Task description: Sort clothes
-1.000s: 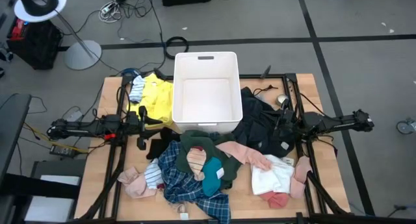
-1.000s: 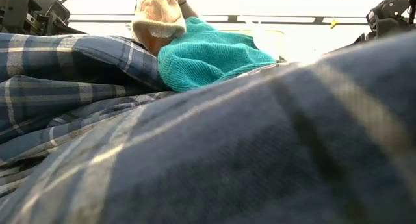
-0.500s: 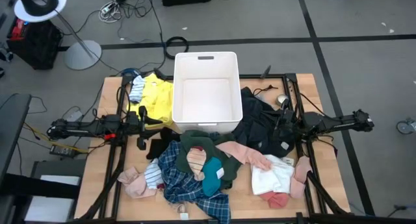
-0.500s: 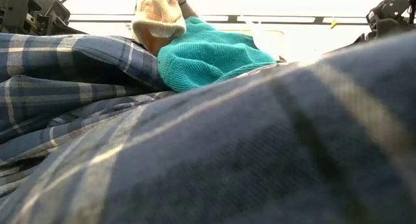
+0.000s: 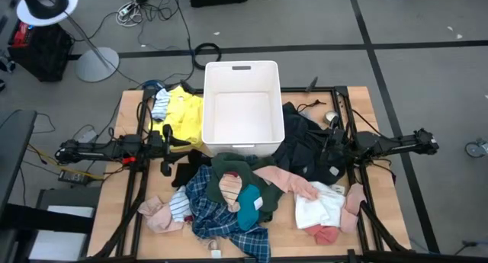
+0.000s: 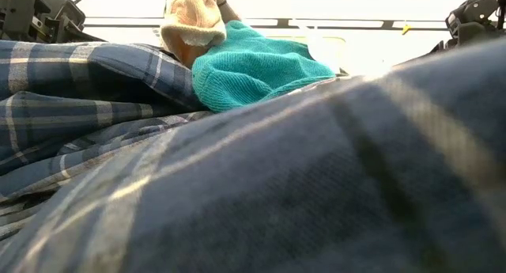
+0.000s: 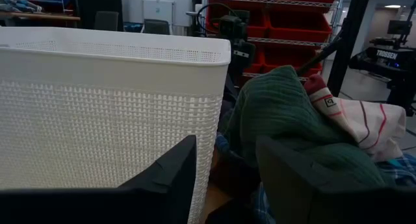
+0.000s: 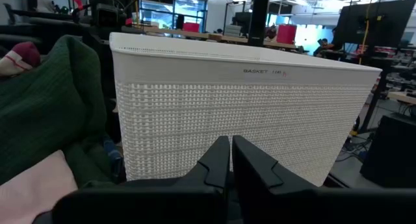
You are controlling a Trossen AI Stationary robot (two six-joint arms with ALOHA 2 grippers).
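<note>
Even, soft overhead light fills the high view, with faint shadows. In the low view, a blue plaid shirt (image 6: pixel 316 186) blurs across the foreground, and the background along the top is washed-out white glare.

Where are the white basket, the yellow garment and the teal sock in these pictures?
white basket (image 5: pixel 242 66): high view, far rim of the basket.
yellow garment (image 5: pixel 184 118): high view, middle of the cloth left of the basket.
teal sock (image 6: pixel 257 67): low view, middle of its knit surface.
</note>
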